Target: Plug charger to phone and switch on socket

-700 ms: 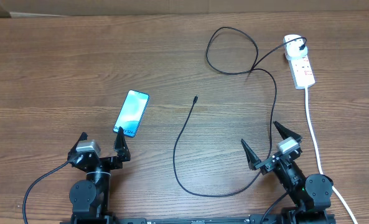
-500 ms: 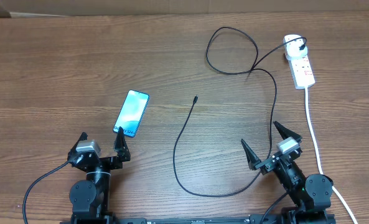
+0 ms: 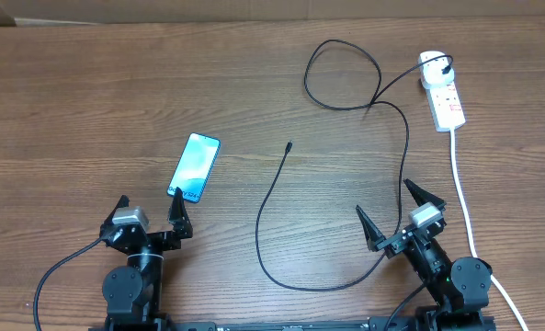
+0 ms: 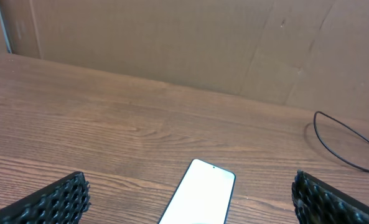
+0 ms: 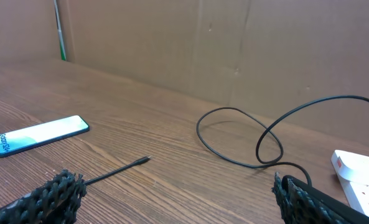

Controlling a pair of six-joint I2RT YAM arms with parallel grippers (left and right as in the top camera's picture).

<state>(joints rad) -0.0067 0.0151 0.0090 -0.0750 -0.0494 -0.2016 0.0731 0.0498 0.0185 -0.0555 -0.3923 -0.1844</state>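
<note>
The phone (image 3: 195,166) lies flat on the wooden table at left, screen up; it also shows in the left wrist view (image 4: 200,199) and the right wrist view (image 5: 41,134). The charger (image 3: 281,198) is a thin black cable looping across the table, its connector tip (image 3: 289,145) free at centre, its other end at a white adapter (image 3: 432,62) on the socket (image 3: 445,103). My left gripper (image 3: 149,215) stands open just short of the phone's near end. My right gripper (image 3: 390,213) is open too, near the front edge, with the cable passing beside it. Both hold nothing.
The socket's thick white cord (image 3: 465,198) runs down the right side past my right arm. A brown cardboard wall (image 4: 172,43) backs the far edge of the table.
</note>
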